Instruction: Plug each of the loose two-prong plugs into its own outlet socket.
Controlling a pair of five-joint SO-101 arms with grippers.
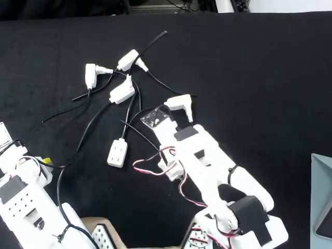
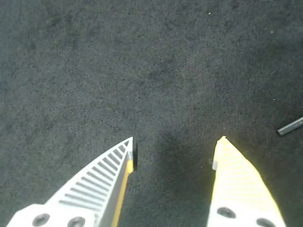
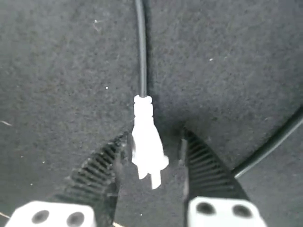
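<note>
— So, the left gripper (image 2: 177,142)?
— Spread open, with bare cloth (image 2: 142,56) beneath its tips.
— And the right gripper (image 3: 155,135)?
— Open too. A plug (image 3: 144,127) lies between its fingers, nearer one, not clamped; its cord (image 3: 140,42) runs straight ahead.

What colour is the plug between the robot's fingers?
The plug is white, with a black cord. The right wrist view shows it best.
</note>
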